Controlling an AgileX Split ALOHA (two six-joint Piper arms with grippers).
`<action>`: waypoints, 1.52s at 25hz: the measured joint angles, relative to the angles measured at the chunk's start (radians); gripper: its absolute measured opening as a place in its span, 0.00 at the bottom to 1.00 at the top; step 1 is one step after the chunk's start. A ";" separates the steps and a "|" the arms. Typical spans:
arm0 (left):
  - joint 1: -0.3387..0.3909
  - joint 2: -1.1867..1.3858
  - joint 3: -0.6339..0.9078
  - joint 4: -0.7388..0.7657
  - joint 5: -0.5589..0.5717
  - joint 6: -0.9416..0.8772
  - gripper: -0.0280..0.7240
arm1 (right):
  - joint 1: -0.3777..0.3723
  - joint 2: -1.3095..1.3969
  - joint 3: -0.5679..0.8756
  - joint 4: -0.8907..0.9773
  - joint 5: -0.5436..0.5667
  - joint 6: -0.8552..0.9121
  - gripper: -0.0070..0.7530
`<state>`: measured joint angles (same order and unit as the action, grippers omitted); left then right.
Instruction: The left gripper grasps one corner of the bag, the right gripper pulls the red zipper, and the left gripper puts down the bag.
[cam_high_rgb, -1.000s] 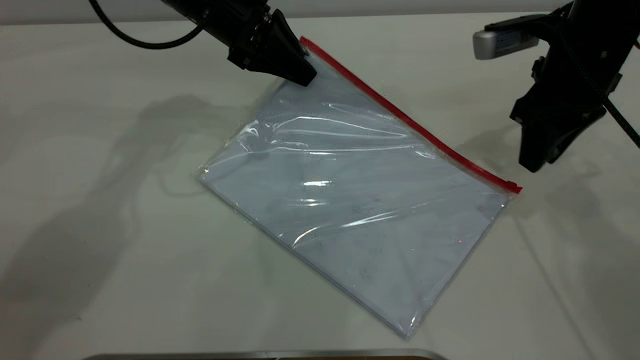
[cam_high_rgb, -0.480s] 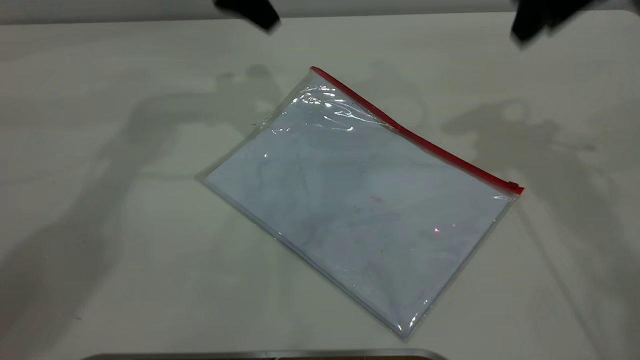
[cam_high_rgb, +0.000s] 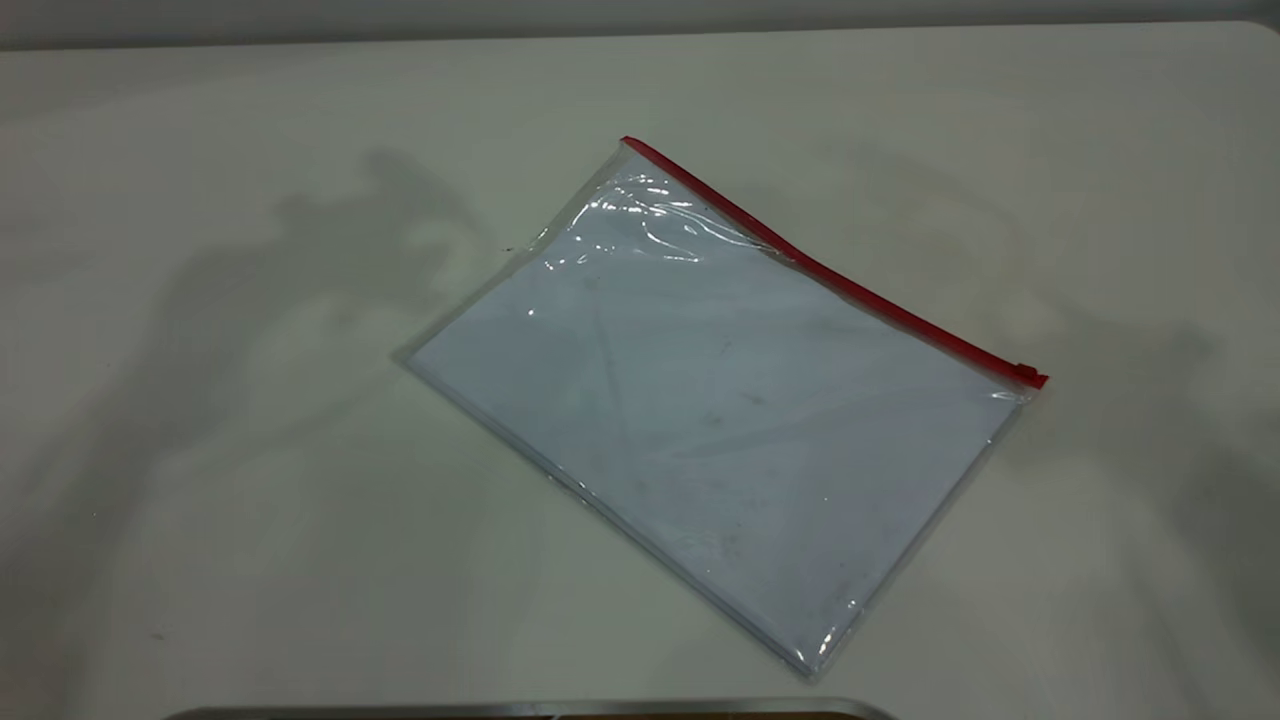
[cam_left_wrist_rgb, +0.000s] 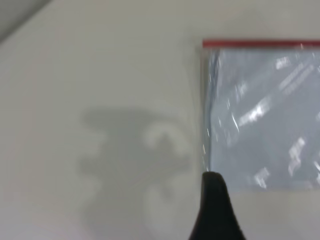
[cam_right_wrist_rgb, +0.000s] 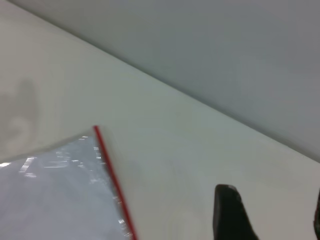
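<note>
The bag lies flat on the white table, clear plastic with pale bluish sheets inside. The red zipper runs along its far right edge, and the small slider tab sits at the right end. Neither gripper shows in the exterior view. In the left wrist view one black finger of my left gripper stands apart, just off the bag, with nothing held. The corner of the bag lies free. My right gripper is open and empty, off the bag and its red strip.
A grey metal rim runs along the near edge of the exterior view. The table's far edge meets a grey wall behind. Bare table surrounds the bag on all sides.
The left gripper let go of the bag's far corner and both arms drew up and out of the exterior view. The bag dropped flat and lies still.
</note>
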<state>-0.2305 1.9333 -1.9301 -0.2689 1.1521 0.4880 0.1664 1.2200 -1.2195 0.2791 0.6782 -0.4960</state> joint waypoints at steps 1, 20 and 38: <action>0.000 -0.033 0.000 0.024 0.016 -0.035 0.81 | 0.000 -0.040 0.000 0.000 0.044 0.014 0.58; 0.000 -0.621 0.600 0.188 0.016 -0.441 0.80 | 0.000 -0.877 0.454 0.014 0.477 0.110 0.58; 0.000 -1.159 1.203 0.190 0.016 -0.456 0.80 | 0.000 -1.195 0.734 -0.040 0.484 0.111 0.58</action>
<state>-0.2305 0.7746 -0.7274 -0.0791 1.1679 0.0324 0.1664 0.0250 -0.4852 0.2390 1.1623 -0.3853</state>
